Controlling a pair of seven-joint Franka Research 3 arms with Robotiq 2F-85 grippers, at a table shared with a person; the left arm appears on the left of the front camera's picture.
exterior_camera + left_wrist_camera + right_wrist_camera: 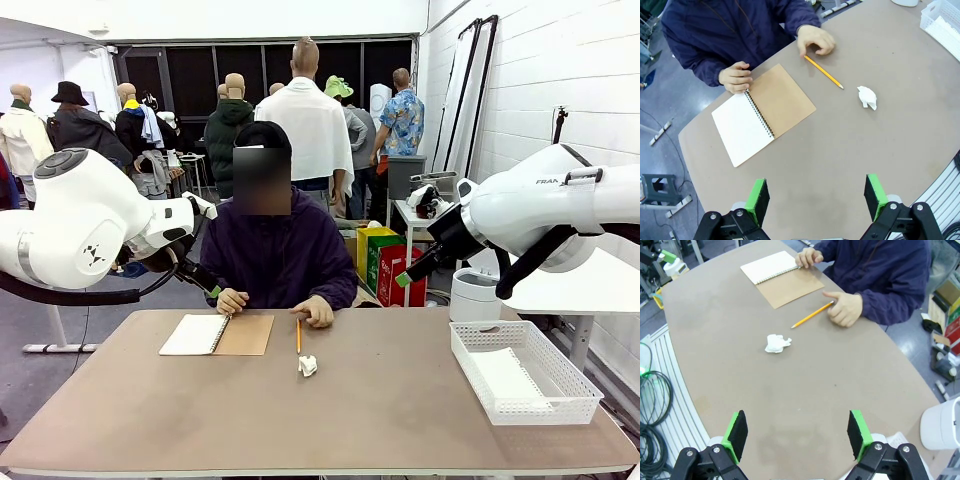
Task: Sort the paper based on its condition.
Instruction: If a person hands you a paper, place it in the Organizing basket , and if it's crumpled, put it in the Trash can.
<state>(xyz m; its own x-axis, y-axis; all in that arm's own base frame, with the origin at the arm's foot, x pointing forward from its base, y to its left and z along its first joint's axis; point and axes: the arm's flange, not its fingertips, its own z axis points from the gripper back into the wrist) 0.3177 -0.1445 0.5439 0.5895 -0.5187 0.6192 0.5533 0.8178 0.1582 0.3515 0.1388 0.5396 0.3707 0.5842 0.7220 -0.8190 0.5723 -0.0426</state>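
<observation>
Front view: white lattice basket (525,372) on the table (400,430), flat white sheet (503,378) lying inside it; seen from the left end effector (815,197), the basket is far ahead to the right. Crumpled paper ball (867,97) lies loose on the table, ahead-right of the left end effector and ahead-left of the right end effector (797,432), well apart from both. Both end effectors are empty, fingers spread wide over bare table. Open spiral notebook (762,112) and pencil (824,72) lie beyond the ball, by the person (730,30). Grey floor (660,165), white brick wall (520,90) on the basket's side.
</observation>
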